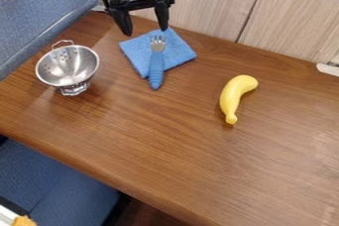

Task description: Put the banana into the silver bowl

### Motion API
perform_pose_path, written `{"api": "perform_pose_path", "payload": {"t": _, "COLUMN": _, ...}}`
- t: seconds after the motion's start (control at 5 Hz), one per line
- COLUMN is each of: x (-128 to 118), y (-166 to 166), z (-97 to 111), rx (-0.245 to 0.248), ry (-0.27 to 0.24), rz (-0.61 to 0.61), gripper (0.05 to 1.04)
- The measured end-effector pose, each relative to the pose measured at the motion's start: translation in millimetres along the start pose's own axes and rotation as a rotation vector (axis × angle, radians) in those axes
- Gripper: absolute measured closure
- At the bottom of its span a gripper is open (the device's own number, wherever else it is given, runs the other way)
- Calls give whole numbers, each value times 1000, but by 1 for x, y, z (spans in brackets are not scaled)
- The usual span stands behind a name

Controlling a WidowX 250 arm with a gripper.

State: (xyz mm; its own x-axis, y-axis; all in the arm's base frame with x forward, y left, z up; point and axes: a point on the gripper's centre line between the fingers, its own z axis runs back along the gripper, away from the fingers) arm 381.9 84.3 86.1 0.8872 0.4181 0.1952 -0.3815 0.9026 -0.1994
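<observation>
- End effector (144,29): spread wide above the blue cloth (179,49).
- Yellow banana (235,96): on the wooden tabletop (172,150), well apart from the silver colander (67,66).

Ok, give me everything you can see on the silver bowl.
The silver bowl is really a small colander: shiny, metal-looking, round, with small drain holes in its wall. A looped wire handle sticks out at the far rim; more metal shows below the near side, probably its foot, perhaps with a second handle. It stands opening up on the wooden table, left of the blue cloth in the view and apart from it. The banana is not in it.
</observation>
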Motion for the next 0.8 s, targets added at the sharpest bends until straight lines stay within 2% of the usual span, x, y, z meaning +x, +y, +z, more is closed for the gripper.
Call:
{"api": "perform_pose_path", "payload": {"t": 0.2, "x": -5, "y": 1, "z": -14, "rx": 1, "ry": 43, "rz": 3, "gripper": 83}}
{"api": "perform_pose_path", "payload": {"t": 0.6, "x": -12, "y": -49, "z": -31, "rx": -31, "ry": 129, "rz": -184, "gripper": 83}}
{"api": "perform_pose_path", "payload": {"t": 0.8, "x": -15, "y": -71, "z": -32, "rx": -46, "ry": 122, "rz": -253, "gripper": 83}}
